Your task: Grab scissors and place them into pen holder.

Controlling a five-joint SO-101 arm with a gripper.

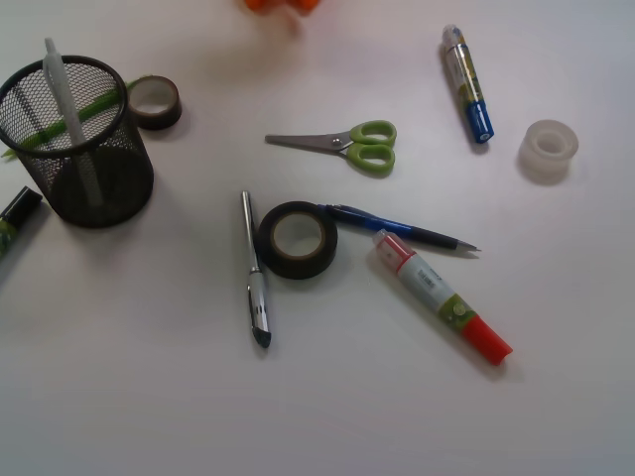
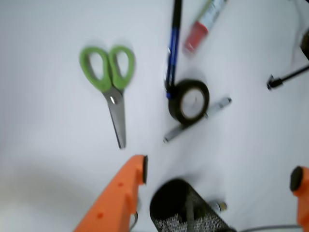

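- Lying flat near the middle of the table [image 1: 556, 416] in the front view, the scissors [image 1: 342, 145] have their blades shut and pointing left, green loops to the right, with bare surface all around them; that free space is likely what makes them reachable from above.
- Standing upright at the far left, the pen holder [image 1: 77, 144] already carries a white pen [image 1: 69, 114] leaning against its rim, with a green stick lying behind it, outside, so any newcomer probably has to slip into the remaining gap.
- Sitting just beyond the holder is a brown tape roll [image 1: 155, 101]; a black tape roll [image 1: 297, 239] lies below the scissors, touching a blue pencil [image 1: 397, 228], with a silver pen [image 1: 254, 270] just beside it and a red-capped glue stick [image 1: 442, 296] to the right.
- Only an orange sliver shows at the top edge, so this view says nothing about the gripper's opening.
- Looking down through the wrist view, the gripper [image 2: 219, 174] hangs well apart from everything, its two orange jaws spread wide and empty.
- Resting at upper left here, the scissors [image 2: 110, 84] show loops away from the camera and tip toward the jaws, not yet between them, so I judge the approach is only beginning.
- Appearing blurred at the bottom, the pen holder [image 2: 186, 212] sits beneath the open jaws.
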